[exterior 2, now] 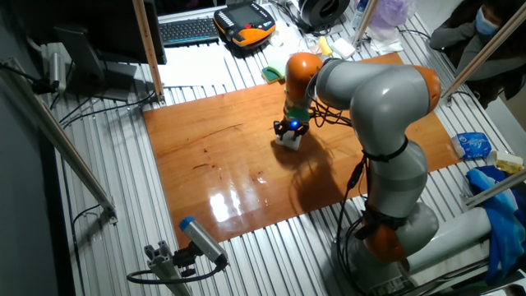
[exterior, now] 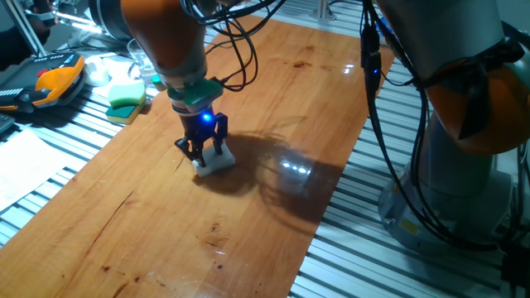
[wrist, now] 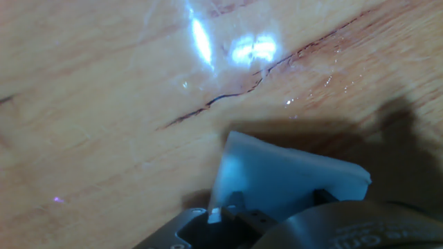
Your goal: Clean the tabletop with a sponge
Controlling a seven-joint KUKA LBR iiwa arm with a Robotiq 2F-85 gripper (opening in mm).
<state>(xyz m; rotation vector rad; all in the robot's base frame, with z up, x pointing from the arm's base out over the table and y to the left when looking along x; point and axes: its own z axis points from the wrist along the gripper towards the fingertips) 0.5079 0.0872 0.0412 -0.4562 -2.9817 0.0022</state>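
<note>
Two fingers of your pincer (exterior: 207, 152) rest half open on the sponge (exterior: 214, 162), which sits directly beneath them, pressed flat against the tabletop (exterior: 273, 99). From the hand view you see the sponge (wrist: 284, 180) jutting out ahead of the fingers, with a dark grain crack (wrist: 235, 93) just beyond it. Behind the pincer, off the board, lies a green-topped yellow sponge (exterior: 127, 101).

A robotics lab: a ribbed grey metal bench (exterior 2: 123, 189), an orange-and-black handheld teach pendant (exterior 2: 245, 22), a black computer keyboard (exterior 2: 187, 30) and trailing black cables (exterior 2: 90, 215).
</note>
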